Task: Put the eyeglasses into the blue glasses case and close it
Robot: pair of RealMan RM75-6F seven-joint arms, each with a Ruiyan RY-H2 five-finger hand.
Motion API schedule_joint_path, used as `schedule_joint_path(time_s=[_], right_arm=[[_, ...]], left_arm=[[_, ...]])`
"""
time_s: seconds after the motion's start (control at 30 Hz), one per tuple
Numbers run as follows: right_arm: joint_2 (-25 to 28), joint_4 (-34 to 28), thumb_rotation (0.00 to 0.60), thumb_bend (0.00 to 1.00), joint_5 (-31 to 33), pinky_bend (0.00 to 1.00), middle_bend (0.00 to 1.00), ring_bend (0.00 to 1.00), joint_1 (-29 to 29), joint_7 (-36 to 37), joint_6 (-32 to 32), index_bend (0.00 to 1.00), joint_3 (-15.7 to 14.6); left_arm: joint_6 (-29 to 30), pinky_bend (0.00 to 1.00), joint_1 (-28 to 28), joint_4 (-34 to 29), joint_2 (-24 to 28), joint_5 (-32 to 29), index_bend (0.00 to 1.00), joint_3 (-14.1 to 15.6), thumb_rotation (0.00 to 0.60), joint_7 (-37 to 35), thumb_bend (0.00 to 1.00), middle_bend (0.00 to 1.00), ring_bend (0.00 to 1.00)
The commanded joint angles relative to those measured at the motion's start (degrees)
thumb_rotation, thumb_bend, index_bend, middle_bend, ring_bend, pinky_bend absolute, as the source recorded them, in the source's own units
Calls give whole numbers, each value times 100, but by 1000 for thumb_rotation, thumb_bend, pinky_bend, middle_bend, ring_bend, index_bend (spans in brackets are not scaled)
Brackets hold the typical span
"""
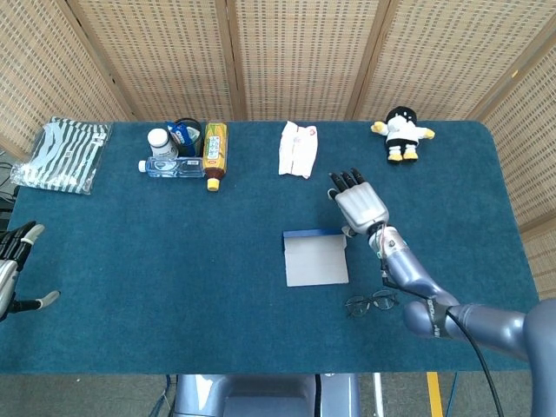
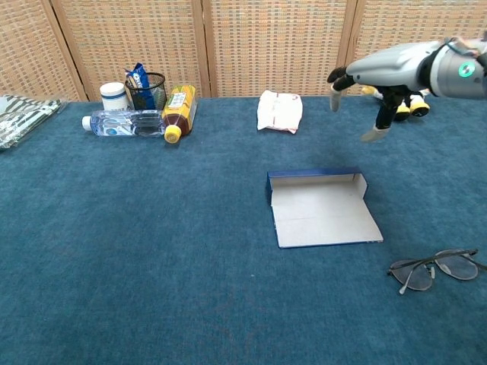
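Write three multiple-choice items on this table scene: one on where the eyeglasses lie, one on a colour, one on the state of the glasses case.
1. Where do the eyeglasses lie?
A. inside the case
B. on the table, apart from the case, on its near right
C. in the right hand

2. What colour is the tablecloth?
A. red
B. white
C. dark blue-green

3. How is the glasses case?
A. open and empty
B. closed
C. open with the eyeglasses in it

Answers: 1 B, they rest on the cloth clear of the case. 2 C, both views show it. 3 A, its flap lies flat and the tray holds nothing; the right hand hovers above, holding nothing.
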Motion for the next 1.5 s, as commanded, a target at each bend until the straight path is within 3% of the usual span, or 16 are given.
schedule_joint_path(time_s=[0.03,0.2,0.33,0.5,0.67,0.87,1.5], right_arm=[[790,-748,600,0,-1849,0,0,0,-918,1140,990,248,-210],[1144,-953,600,21,-2967,0,0,0,-1555,1652,1482,293,-741],[1190,-819,600,191,-3691,0,0,0,-2026,1776,1799,363,-1135],[920,-359,600,250,-4199,0,1,0,-2491,1648,2074,419,-1344],[601,-51,600,258,-4247,0,1,0,-2794,1589,2113,428,-1275],[257,193,600,412,-4234,0,8,0,-2991,1626,2053,434,-1140],[-622,1154,600,424,-4771,0,12,0,-3316,1653,1950,441,-1038]], left_arm=[[50,0,26,-3,23,63,0,22,600,-58,0,0,0],[130,0,65,6,56,173,0,54,600,-175,0,0,0],[203,0,93,23,83,281,0,82,600,-275,0,0,0],[345,0,156,24,109,410,0,118,600,-351,0,0,0],[462,0,204,-7,124,541,0,159,600,-346,0,0,0],[564,0,250,-37,128,650,0,199,600,-324,0,0,0],[527,0,231,-20,109,615,0,199,600,-286,0,0,0]])
